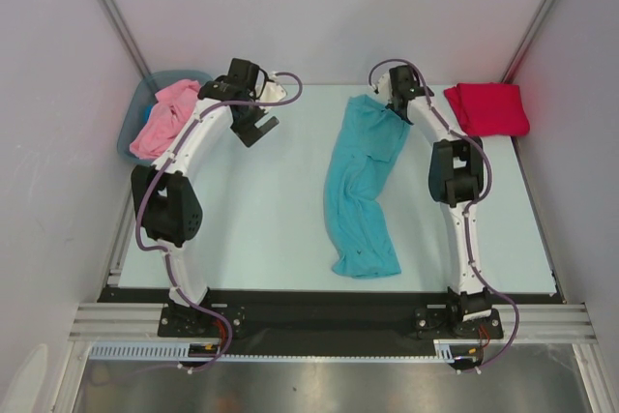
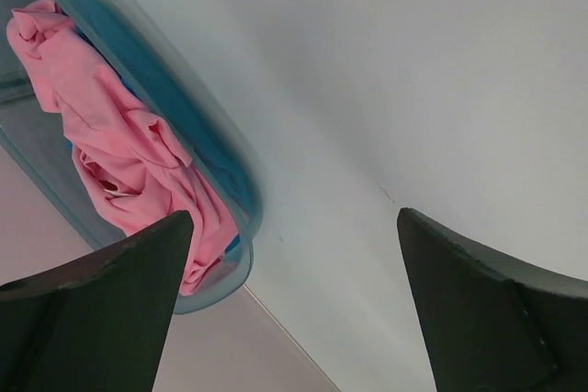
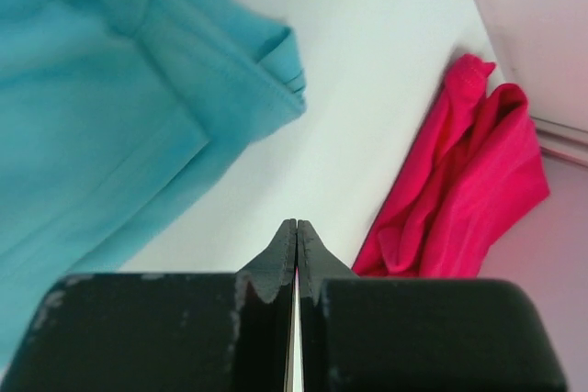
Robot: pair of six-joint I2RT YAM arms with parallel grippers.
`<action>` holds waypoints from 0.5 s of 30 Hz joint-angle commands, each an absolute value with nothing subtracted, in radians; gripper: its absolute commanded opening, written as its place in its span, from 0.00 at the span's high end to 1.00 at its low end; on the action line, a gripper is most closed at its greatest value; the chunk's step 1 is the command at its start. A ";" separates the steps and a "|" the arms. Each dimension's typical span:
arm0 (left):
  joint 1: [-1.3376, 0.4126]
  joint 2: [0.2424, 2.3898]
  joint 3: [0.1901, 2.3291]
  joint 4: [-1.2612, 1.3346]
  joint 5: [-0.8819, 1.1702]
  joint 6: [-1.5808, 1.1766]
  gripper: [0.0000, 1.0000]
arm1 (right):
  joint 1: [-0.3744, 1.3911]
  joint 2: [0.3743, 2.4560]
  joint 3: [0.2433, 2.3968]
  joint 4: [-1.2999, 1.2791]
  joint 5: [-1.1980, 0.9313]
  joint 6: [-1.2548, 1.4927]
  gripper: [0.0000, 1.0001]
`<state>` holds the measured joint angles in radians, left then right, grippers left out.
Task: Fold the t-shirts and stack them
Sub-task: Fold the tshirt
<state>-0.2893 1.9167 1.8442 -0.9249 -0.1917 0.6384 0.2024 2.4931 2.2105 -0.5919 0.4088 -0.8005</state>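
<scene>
A teal t-shirt (image 1: pixel 363 186) lies rumpled in a long strip down the middle of the table; its upper edge shows in the right wrist view (image 3: pixel 110 89). A crimson t-shirt (image 1: pixel 486 108) lies folded at the far right corner and shows in the right wrist view (image 3: pixel 459 190). A pink t-shirt (image 1: pixel 162 117) is bunched in the bin, also in the left wrist view (image 2: pixel 129 153). My left gripper (image 1: pixel 257 123) is open and empty over bare table near the bin (image 2: pixel 294 227). My right gripper (image 1: pixel 385 99) is shut with nothing between its jaws (image 3: pixel 296 225), at the teal shirt's far end.
A grey-blue plastic bin (image 1: pixel 135 108) stands at the far left corner, overhanging the table edge (image 2: pixel 220 135). Enclosure walls rise close on the left, back and right. The arm bases sit on a black strip at the near edge.
</scene>
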 commanded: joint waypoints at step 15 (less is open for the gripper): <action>-0.285 1.925 1.930 -0.904 -0.172 0.680 0.00 | 0.245 2.451 2.243 -0.894 0.155 -0.715 1.00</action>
<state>-0.2893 1.9282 1.8816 -0.9211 -0.1772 0.6636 0.2359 2.4409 2.2101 -0.8658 0.1951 -0.7326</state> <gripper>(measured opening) 0.996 0.009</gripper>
